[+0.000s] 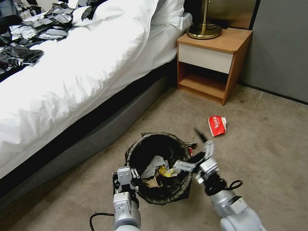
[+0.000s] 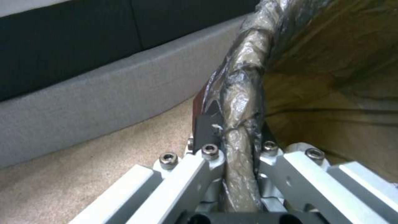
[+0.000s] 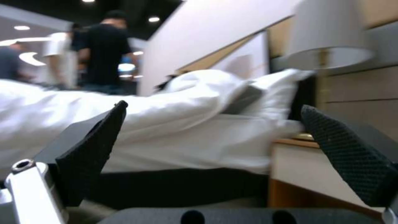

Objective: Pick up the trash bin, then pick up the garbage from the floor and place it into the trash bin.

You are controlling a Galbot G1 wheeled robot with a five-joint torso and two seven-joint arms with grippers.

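We see left gripper [image 2: 240,155] clamped on bin [image 1: 157,145] rim; right gripper [image 1: 193,155] jaws apart, empty, beside bin.

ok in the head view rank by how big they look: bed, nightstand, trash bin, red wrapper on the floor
1. bed
2. nightstand
3. trash bin, a bit smaller than the nightstand, though nearer the camera, so unsure
4. red wrapper

Dark brownish-black liner on the trash bin [image 1: 157,145]; white tissue and yellow wrapper [image 1: 164,172] inside. At two o'clock from it, red-and-white wrapper [image 1: 217,125] on beige-grey floor [image 1: 282,158]. White bed [image 1: 79,72] at eleven.
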